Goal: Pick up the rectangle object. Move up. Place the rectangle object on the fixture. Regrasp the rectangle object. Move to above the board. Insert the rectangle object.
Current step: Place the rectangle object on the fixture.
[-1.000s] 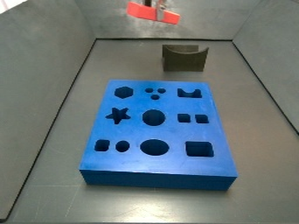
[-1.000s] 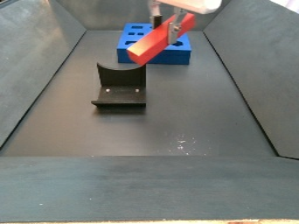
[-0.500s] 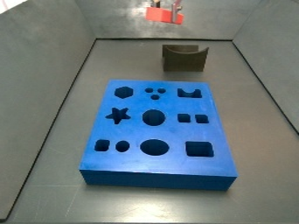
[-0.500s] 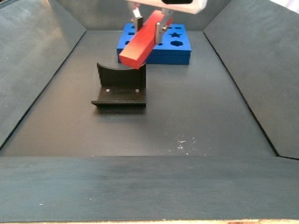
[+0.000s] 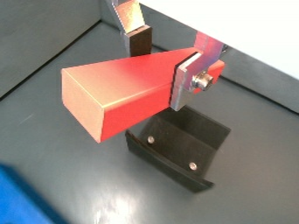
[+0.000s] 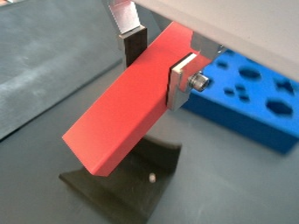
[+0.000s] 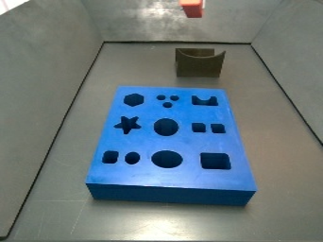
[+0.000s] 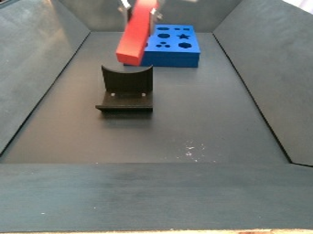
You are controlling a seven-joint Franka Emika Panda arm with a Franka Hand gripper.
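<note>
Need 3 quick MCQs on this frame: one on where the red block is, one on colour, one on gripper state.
1. The rectangle object is: A) in the board B) held above the fixture C) on the floor
2. The board is: A) blue B) green C) grey
3. The gripper is: A) open B) shut on the block C) out of view

B: in a side view it hangs over the fixture, apart from it.
A: blue in both side views.
B: both wrist views show the fingers clamping it.
</note>
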